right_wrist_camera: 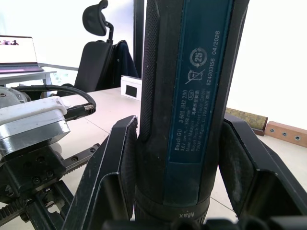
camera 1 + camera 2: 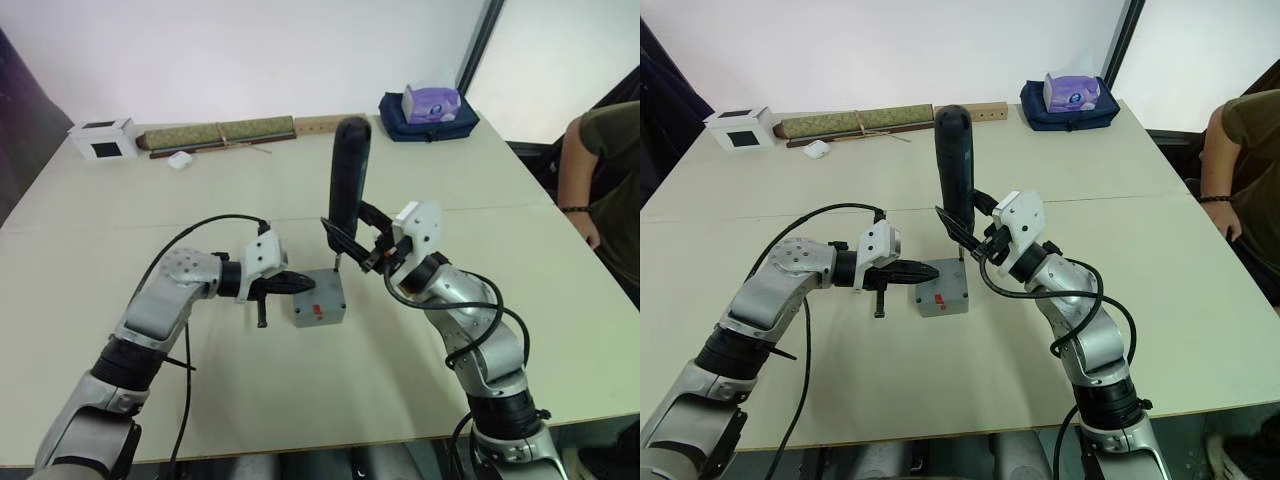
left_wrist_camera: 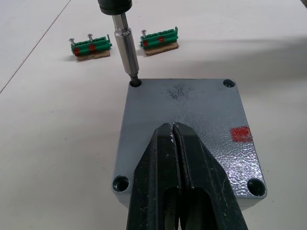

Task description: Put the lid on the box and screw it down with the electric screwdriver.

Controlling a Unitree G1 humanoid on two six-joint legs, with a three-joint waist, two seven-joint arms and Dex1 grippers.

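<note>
**Bit seated in a lid corner**

The left gripper (image 3: pixel 173 139), fingers pressed together, presses on the lid (image 3: pixel 192 124) seated on the box (image 2: pixel 320 312) mid-table; the right gripper (image 1: pixel 184 163) clasps the upright electric screwdriver (image 2: pixel 348 180), its bit in the lid's far corner hole.

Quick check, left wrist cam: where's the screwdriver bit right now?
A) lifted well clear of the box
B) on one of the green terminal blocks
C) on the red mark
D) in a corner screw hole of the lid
D: the bit of the electric screwdriver sits in a corner hole of the lid, away from the red mark; the left gripper, shut, rests over the lid.
</note>
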